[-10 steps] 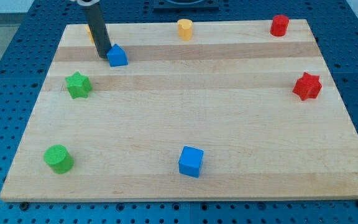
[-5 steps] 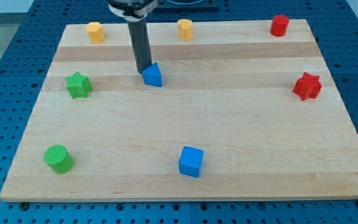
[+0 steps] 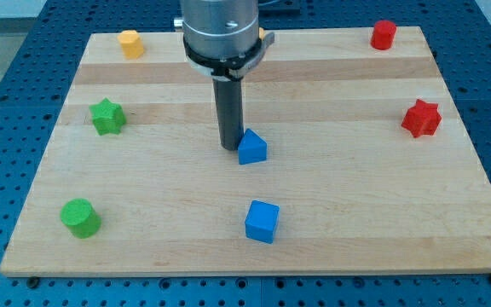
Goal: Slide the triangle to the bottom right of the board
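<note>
You can't really see the second yellow block — the arm's body covers nearly all of it — and that arm gets cut off up top.

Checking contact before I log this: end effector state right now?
No gripper: my tip is down on the board, at the upper left side of the blue triangle, apparently touching it, holding nothing.
</note>
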`<state>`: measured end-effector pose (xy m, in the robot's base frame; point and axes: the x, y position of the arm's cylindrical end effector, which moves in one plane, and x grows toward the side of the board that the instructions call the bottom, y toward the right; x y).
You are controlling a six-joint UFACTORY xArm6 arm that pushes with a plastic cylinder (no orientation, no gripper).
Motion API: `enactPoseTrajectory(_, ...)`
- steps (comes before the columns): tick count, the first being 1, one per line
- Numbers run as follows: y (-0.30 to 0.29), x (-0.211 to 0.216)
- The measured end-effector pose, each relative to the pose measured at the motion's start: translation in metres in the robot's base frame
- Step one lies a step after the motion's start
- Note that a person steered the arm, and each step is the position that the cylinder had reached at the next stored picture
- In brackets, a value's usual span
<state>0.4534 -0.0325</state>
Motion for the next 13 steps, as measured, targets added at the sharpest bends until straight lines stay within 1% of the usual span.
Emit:
enactPoseTrajectory(2,0.039,0.029)
enactPoseTrajectory(6,0.136,0.040)
enactPoseTrajectory(9,0.158,0.097)
enactPoseTrajectory(10,0.169,0.109)
enactPoseTrajectory(12,0.171,0.134)
enactPoseTrajectory(13,0.177,0.136)
